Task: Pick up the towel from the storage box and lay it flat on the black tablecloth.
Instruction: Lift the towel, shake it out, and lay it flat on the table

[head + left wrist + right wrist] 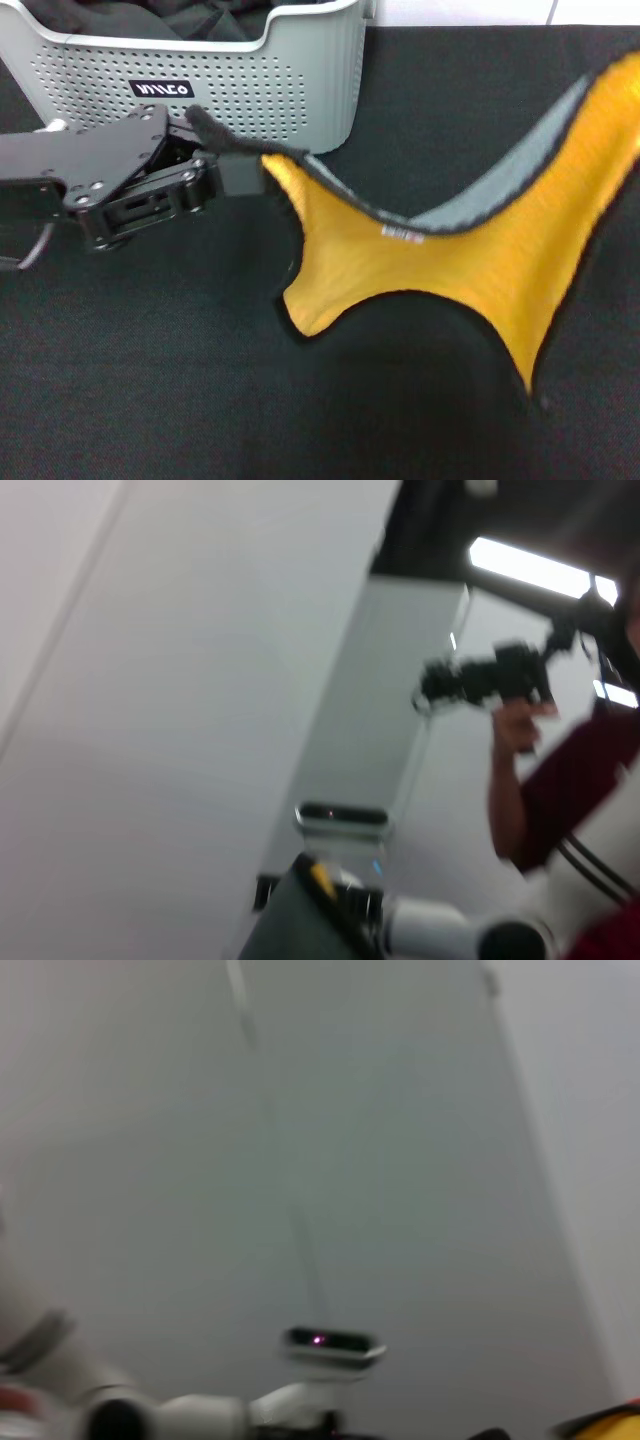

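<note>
The towel (470,250) hangs stretched out over the black tablecloth (150,400), yellow-orange face toward me, with a strip of its grey side folded over along the upper edge and a small white label near the middle. One corner is pulled up toward the left, another rises off the right edge of the head view, and the two lower corners droop toward the cloth; whether they touch it I cannot tell. The left tool (232,165) has that left corner pinched tight between its fingers, just in front of the storage box (200,80). The box stands at the back left of the surface, its black logo label facing forward, with some dark fabric (160,20) lying inside. The right tool is out of sight in the head view. The right wrist view catches only a sliver of yellow-orange at its edge.
</note>
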Robot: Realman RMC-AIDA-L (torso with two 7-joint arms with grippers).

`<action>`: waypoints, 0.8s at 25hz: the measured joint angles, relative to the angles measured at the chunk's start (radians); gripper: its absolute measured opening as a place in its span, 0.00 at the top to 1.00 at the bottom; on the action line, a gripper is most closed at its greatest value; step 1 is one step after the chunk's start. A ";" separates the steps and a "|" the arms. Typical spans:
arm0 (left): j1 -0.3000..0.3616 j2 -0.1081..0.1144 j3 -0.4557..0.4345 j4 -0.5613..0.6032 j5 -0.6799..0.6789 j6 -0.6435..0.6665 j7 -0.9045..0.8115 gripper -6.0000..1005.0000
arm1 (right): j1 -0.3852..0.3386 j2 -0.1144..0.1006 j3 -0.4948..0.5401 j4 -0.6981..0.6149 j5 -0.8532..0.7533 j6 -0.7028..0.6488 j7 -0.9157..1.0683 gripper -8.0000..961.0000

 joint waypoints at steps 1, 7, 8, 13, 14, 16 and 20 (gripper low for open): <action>0.002 0.010 0.016 0.021 -0.005 0.000 -0.018 0.96 | -0.009 0.000 0.003 0.003 0.000 -0.025 0.006 0.89; 0.010 0.069 0.082 0.110 -0.065 0.003 -0.146 0.96 | -0.074 -0.006 -0.020 0.015 -0.002 -0.096 0.037 0.89; 0.012 0.077 0.093 0.113 -0.078 0.004 -0.156 0.96 | -0.083 -0.006 -0.034 0.015 -0.002 -0.097 0.039 0.89; 0.030 0.122 0.153 0.111 -0.158 0.003 -0.212 0.96 | -0.105 -0.013 -0.113 0.019 0.009 -0.099 0.061 0.88; 0.030 0.122 0.153 0.111 -0.158 0.003 -0.212 0.96 | -0.101 -0.014 -0.113 0.027 0.003 -0.096 0.063 0.88; 0.029 0.115 0.098 0.073 -0.113 -0.003 -0.227 0.96 | -0.070 -0.015 -0.110 0.067 -0.029 -0.072 0.062 0.88; -0.016 0.065 -0.078 -0.018 0.101 -0.041 -0.220 0.96 | 0.040 -0.019 -0.107 0.199 -0.170 0.097 0.045 0.88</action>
